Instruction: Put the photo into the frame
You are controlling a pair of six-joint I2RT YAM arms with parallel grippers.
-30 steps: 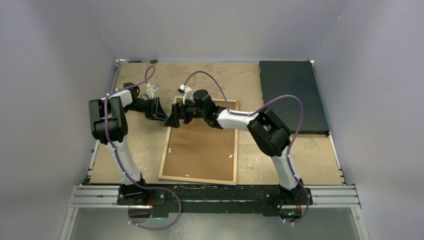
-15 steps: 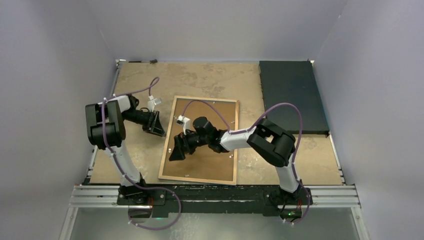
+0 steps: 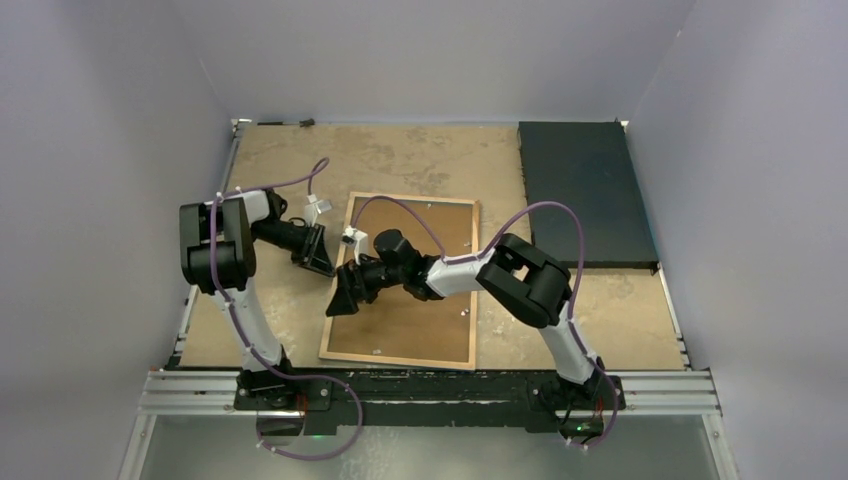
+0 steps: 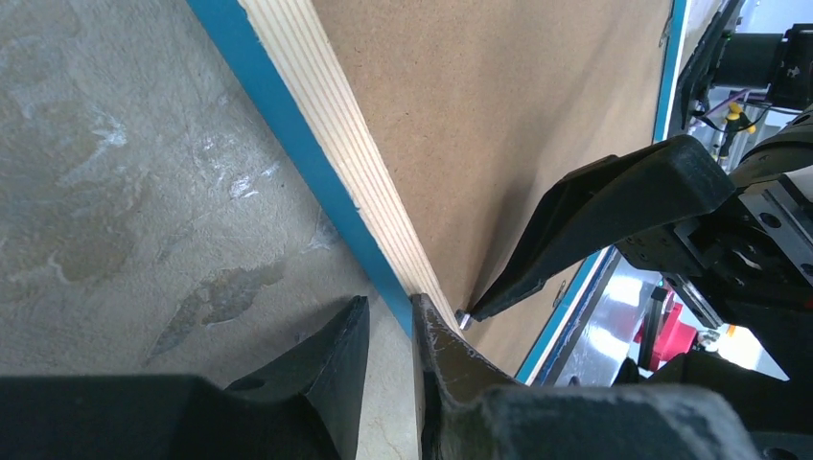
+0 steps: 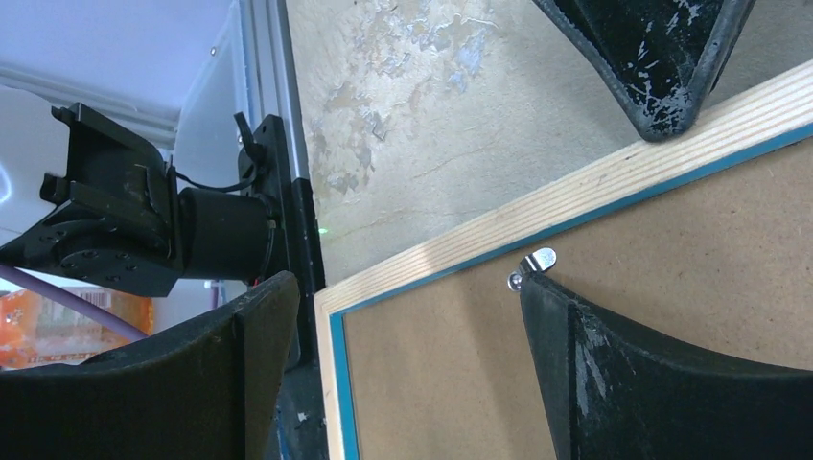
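Right arm (image 3: 455, 272) has shifted left, jaws spread over the frame's (image 3: 398, 358) clip (image 5: 532, 264).

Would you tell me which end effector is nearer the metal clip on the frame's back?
Right. The right end effector has a fingertip beside the clip; the left end effector sits at the frame's outer rim, apart.

1 overhead camera looks down; 2 close wrist cameras share the frame (image 4: 340, 125) rim.

Robot lab cell: blank walls (image 3: 120, 120), aluminium rail (image 3: 660, 392), worn tabletop (image 3: 420, 160).
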